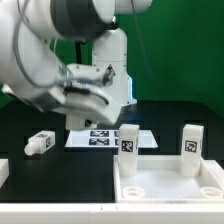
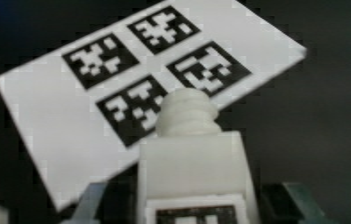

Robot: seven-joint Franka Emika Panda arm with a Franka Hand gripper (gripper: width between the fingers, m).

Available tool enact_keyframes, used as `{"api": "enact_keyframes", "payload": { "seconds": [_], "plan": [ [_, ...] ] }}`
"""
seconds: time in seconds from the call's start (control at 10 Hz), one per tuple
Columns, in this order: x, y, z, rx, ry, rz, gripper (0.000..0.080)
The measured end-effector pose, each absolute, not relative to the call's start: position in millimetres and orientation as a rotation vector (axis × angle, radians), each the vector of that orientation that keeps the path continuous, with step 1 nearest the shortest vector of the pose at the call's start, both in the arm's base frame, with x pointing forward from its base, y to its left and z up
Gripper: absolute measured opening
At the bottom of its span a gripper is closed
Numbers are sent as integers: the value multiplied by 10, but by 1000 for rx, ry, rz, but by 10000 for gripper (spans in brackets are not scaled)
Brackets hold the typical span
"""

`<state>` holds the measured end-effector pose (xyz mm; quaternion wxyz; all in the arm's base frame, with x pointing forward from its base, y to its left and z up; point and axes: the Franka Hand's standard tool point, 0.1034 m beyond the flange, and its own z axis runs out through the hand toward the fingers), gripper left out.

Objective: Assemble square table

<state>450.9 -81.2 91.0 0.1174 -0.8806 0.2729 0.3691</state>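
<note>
The gripper (image 2: 188, 197) squeezes a white leg (image 2: 193, 150) above the marker board (image 2: 56, 110). Next the leg needs a free corner of the square slab (image 1: 165, 186)

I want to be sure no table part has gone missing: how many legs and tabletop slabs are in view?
Slab: 1
Legs: 4 (left upright leg and right upright leg, both standing on the slab as the exterior view shows them; lying leg on the table; held leg in the gripper)
Total: 5
</note>
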Motion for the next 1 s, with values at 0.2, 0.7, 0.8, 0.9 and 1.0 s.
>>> {"api": "enact_keyframes", "payload": {
  "seconds": [0.2,0.7,0.8,0.9,1.0],
  "plan": [
    [4609,-778,893,-2683,807,876,282],
    [5322,-856,1257,-2827,714,455,282],
    [5434,-835,1291,-2855,702,375,282],
    [5468,-838,1266,-2888,711,248,282],
    [5449,-829,1255,-2908,716,160,282]
  ]
}}
